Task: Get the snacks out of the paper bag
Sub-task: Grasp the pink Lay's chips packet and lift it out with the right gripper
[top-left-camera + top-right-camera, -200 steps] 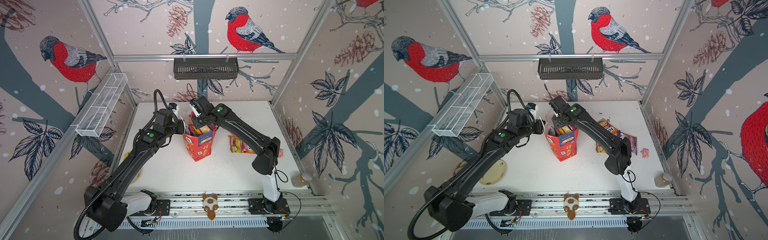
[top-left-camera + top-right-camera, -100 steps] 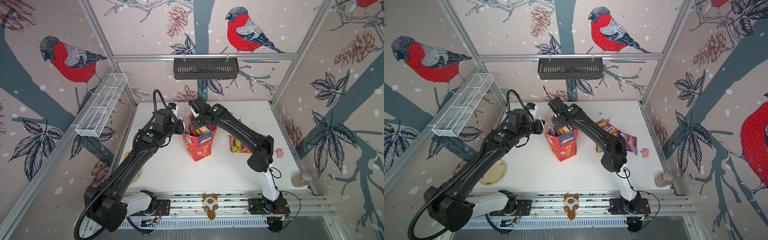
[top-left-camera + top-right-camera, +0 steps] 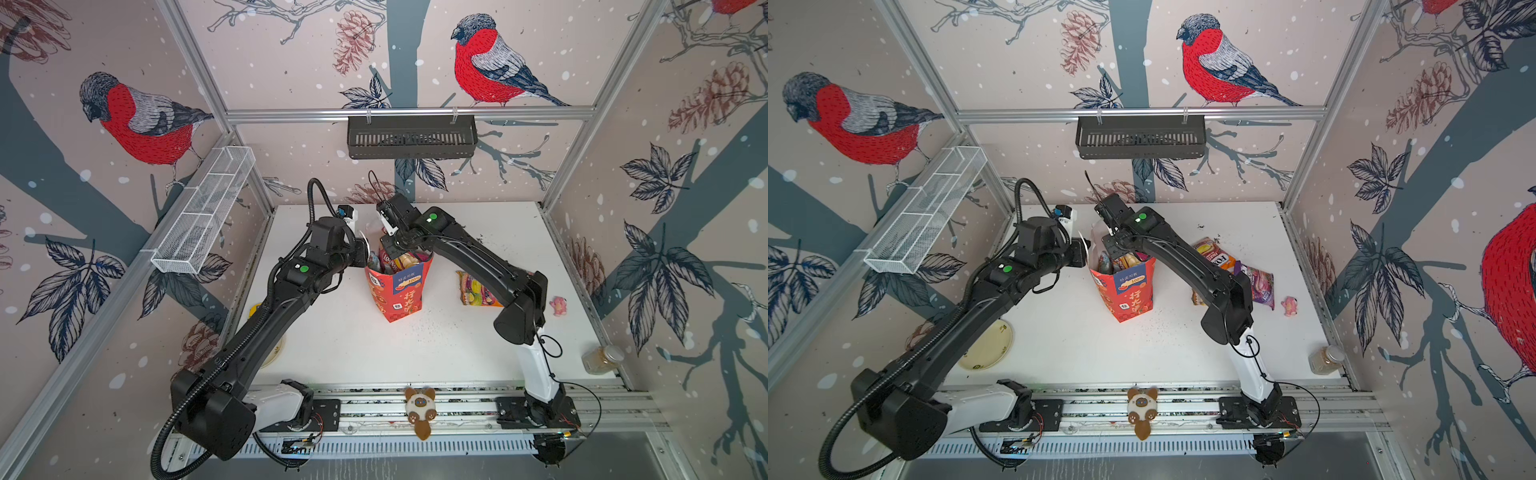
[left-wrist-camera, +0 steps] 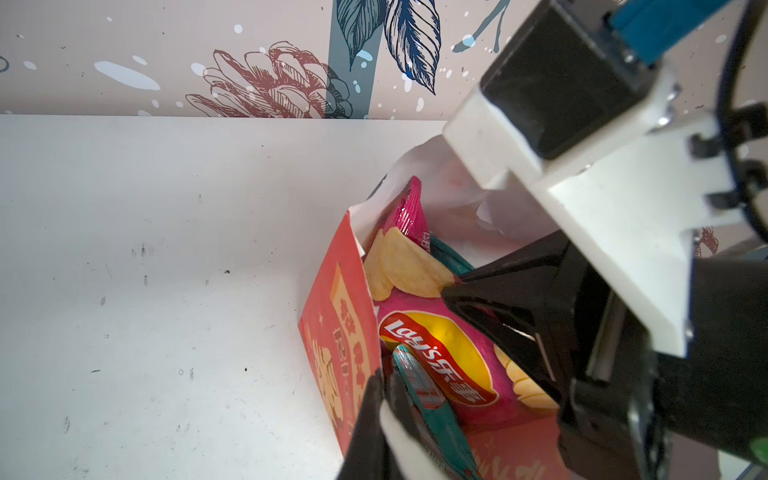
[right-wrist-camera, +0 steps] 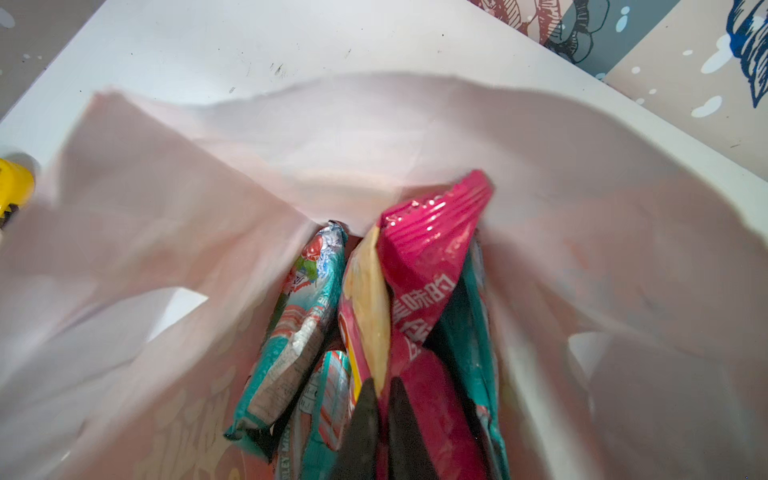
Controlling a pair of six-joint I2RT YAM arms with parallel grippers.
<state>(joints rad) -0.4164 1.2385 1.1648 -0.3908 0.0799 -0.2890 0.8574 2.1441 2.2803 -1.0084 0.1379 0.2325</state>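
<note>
R gripper (image 5: 384, 415), half-open a sec. earlier, had just snapped shut deep inside the tall red paper gift bag (image 3: 399, 291). Its dark fingers were clenched on the glossy pink foil Lay's chip bag (image 5: 428, 257). L gripper (image 4: 384, 390) stayed clamped on the bag's thin rim, red outside and white inside, holding the mouth open. The bag stood upright mid-table, btwn the two arms. The fresh grab likely meant the next lift-out was set up, w/ the pull itself not yet begun. Crinkly teal candy packets (image 5: 299, 316) w/ silvery crimped ends stood wedged beside the chip bag, touching it. An orange packet (image 3: 1219, 259) and a purple packet (image 3: 1260, 282), both flat and shiny, already lay on the matte white tabletop (image 3: 353, 345) to the bag's right. Most snacks looked still inside, and the slick foil could slip.
</note>
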